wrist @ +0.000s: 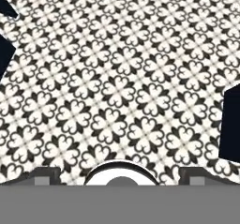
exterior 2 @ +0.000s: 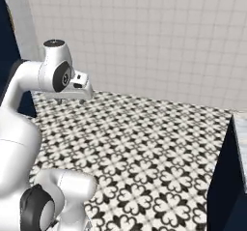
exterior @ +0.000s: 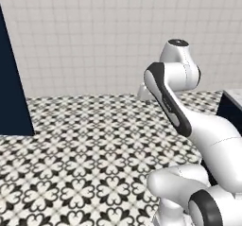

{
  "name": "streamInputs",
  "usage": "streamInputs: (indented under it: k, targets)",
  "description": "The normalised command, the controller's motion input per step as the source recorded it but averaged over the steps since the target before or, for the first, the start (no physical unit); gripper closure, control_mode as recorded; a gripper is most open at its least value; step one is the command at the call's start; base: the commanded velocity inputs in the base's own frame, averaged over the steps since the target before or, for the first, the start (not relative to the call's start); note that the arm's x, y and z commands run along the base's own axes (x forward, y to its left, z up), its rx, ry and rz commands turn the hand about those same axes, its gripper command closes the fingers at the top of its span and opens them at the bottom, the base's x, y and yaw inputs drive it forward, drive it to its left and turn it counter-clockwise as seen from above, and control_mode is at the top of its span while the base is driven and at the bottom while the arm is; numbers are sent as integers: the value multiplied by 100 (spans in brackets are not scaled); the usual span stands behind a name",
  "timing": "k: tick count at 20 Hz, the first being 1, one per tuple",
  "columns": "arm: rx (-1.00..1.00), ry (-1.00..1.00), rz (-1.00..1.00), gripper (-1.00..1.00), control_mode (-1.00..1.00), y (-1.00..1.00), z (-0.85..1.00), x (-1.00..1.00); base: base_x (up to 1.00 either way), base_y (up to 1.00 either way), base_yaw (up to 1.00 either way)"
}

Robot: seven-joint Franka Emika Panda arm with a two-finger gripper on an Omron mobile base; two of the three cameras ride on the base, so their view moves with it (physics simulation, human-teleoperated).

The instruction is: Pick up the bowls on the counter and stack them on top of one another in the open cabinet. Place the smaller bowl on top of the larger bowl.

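The bowls, smaller and larger alike, are out of view. My gripper [wrist: 119,174] is open, its two finger tips [wrist: 45,174] set wide apart with nothing between them, and it looks down at patterned floor. In the right base view the hand [exterior 2: 73,91] hangs in the air over the floor at the left. A corner of the marble counter [exterior: 234,94] shows at the right edge, and its slab [exterior 2: 240,139] over a navy base shows in the right base view. A tall dark navy panel [exterior: 10,83], probably the cabinet, stands at the far left.
Black-and-white patterned floor tiles [exterior: 94,144] spread out ahead, up to a pale tiled wall [exterior 2: 159,36]. Dark navy furniture edges [wrist: 230,124] show at both sides of the hand view.
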Motion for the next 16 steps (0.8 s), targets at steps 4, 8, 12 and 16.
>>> streamInputs:
  k: [4,8,12,16]
  targets:
    - [0,0,0,-100,100,0,0,0,-50,0,-84]
    - [0,0,0,-100,100,0,0,0,-32,-27,-75]
    - [0,0,0,-100,100,0,0,0,15,-100,-34]
    - [0,0,0,-100,100,0,0,0,42,-100,-10]
